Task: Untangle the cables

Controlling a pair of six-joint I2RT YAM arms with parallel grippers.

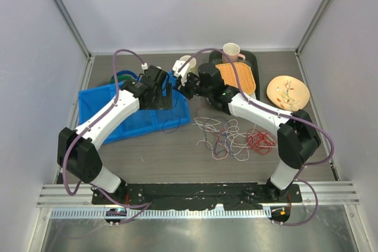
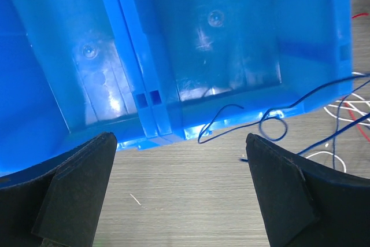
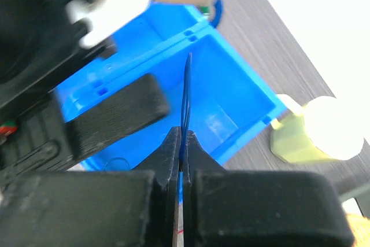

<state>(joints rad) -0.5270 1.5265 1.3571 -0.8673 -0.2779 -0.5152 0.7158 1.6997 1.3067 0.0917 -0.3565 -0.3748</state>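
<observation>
A tangle of thin red, white and dark blue cables (image 1: 236, 140) lies on the table right of centre. My right gripper (image 1: 184, 90) is shut on a dark blue cable (image 3: 186, 85) and holds it above the far right corner of the blue bin (image 1: 133, 116); the wire rises straight out from between the fingertips (image 3: 173, 143). My left gripper (image 1: 166, 97) hovers open and empty over the bin's edge (image 2: 162, 125), its fingers (image 2: 75, 183) wide apart. The dark blue cable (image 2: 272, 122) trails over the bin rim towards white and red wires (image 2: 347, 111).
Two cups (image 1: 188, 63) (image 1: 231, 50), an orange mat on a dark tray (image 1: 239, 75) and a flowered plate (image 1: 287, 91) stand at the back right. A green-and-blue coil (image 1: 121, 78) sits behind the bin. White walls enclose the table.
</observation>
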